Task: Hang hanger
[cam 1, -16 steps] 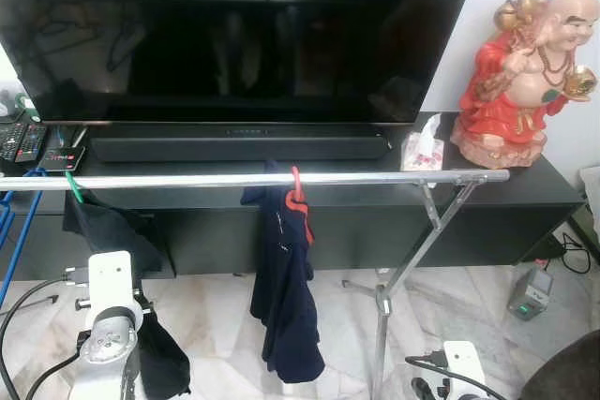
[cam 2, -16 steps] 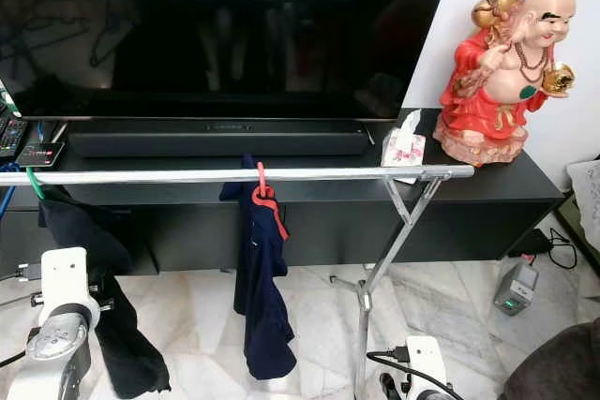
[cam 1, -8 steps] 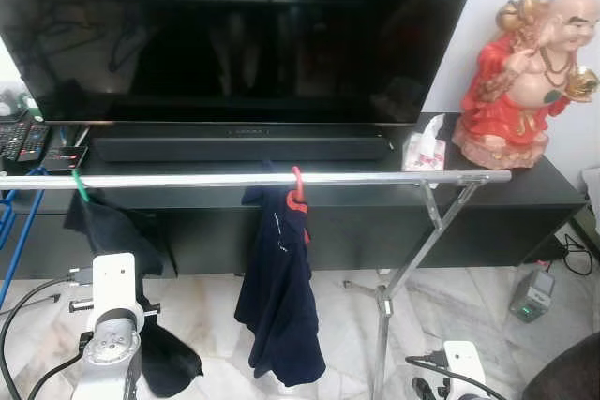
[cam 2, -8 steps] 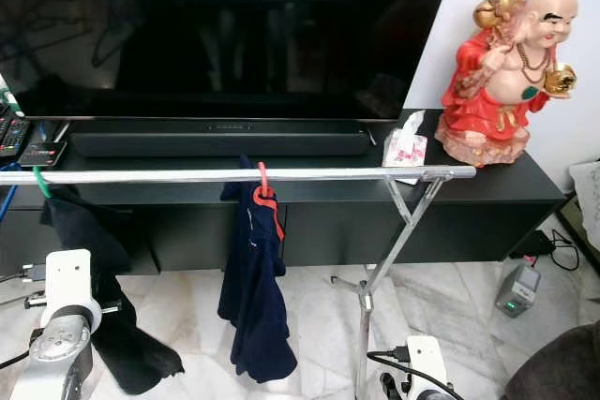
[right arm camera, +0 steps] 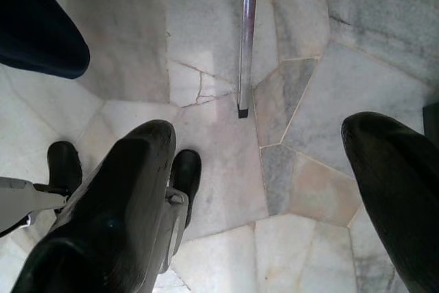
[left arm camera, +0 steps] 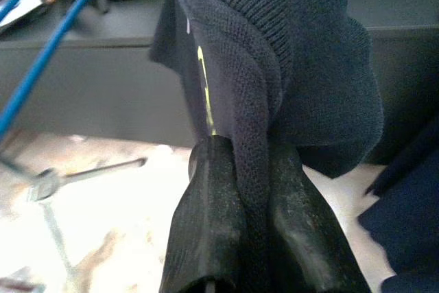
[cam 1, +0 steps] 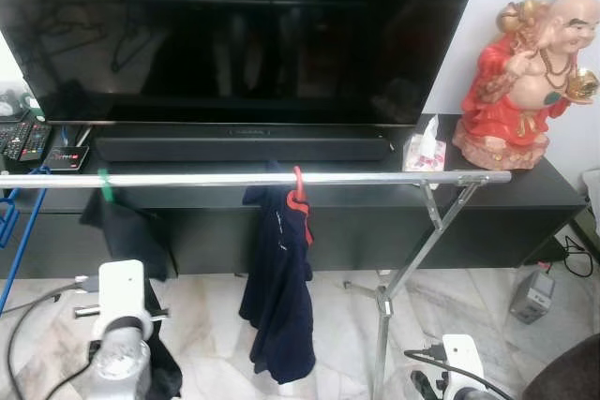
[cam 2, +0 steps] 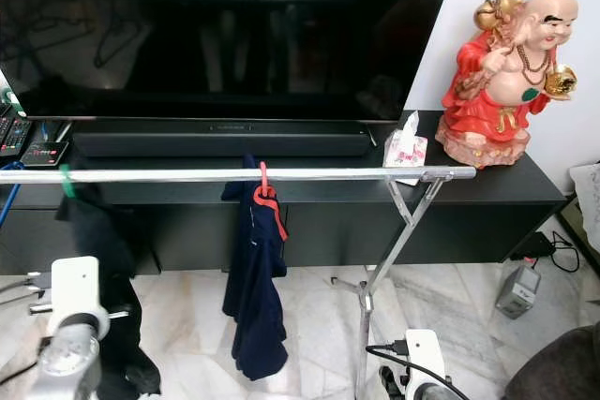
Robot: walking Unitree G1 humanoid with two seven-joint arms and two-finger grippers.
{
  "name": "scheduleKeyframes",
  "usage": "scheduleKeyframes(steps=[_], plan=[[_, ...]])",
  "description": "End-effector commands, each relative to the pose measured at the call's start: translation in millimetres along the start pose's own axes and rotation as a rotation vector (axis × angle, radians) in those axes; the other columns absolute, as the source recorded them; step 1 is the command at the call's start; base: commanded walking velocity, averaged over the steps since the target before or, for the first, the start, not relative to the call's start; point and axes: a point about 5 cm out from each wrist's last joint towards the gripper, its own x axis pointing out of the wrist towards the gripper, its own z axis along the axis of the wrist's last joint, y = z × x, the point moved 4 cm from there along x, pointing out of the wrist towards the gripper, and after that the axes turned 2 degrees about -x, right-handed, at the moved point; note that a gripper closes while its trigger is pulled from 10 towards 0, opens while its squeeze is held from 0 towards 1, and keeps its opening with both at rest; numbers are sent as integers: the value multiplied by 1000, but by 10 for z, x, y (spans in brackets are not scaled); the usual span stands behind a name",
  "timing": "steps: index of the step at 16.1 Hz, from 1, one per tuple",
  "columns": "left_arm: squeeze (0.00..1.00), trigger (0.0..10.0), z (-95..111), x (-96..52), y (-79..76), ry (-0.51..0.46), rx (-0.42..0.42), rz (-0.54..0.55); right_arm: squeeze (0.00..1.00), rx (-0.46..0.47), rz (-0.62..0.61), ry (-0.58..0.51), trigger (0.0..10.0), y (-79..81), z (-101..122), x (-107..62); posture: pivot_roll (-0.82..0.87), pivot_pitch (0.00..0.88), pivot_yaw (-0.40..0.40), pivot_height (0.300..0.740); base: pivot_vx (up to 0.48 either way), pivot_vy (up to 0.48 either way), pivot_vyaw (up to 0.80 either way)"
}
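Dark garment [left arm camera: 302, 66] pinched between left fingers [left arm camera: 212, 224]

Green hanger [cam 1: 105, 185] hooked over the silver rail [cam 1: 356, 178] near its left end, dark knit garment [cam 1: 127, 231] draped from it, hanging down toward the floor

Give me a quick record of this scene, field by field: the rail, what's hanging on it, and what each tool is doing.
rail: silver rail running across in front of the TV stand
middle garment: navy garment on a red hanger, hooked on the rail
left garment: dark garment on a green hanger, hooked on the rail
left tool: shut on the dark garment's knit fabric
right tool: open, low over the marble floor, holding nothing
on the stand: TV, red figurine, tissue pack
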Motion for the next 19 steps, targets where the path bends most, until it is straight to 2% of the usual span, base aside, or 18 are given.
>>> scheduleKeyframes(steps=[1,4,7,10,11,12,14,18,19], plan=[[0,0,150,-27,-97,-77,-15,-51,0,0,-9,-11,10000,-21,66,4,45,0,-108,740,0,0,0],[0,0,283,-81,-144,-160,-38,-94,0,-7,-16,-31,10000,-29,165,13,69,0,-121,740,0,0,0],[0,0,300,-131,-108,-192,-43,-108,0,-12,-18,-37,10000,-25,209,18,91,0,-131,740,0,0,0],[0,0,340,-258,-217,-254,-50,-200,0,-12,-23,-66,10000,-26,341,26,79,0,-120,740,0,0,0],[0,1569,302,-278,-238,-251,-50,-216,0,-8,-27,-71,10000,-32,363,26,74,0,-120,740,0,0,0],[0,2314,287,-290,-253,-252,-51,-227,0,-8,-27,-75,10000,-34,377,26,71,0,-119,740,0,0,0],[0,10000,274,-351,-345,-274,-49,-284,0,3,-40,-91,10000,-54,440,25,66,0,-119,740,0,0,0],[0,10000,340,-386,-332,-317,-67,-265,0,11,-45,-117,10000,-53,512,25,55,0,-114,740,0,0,0],[0,10000,396,-425,-316,-350,-50,-258,0,10,-44,-123,10000,-50,531,25,58,0,-125,740,0,0,0]])
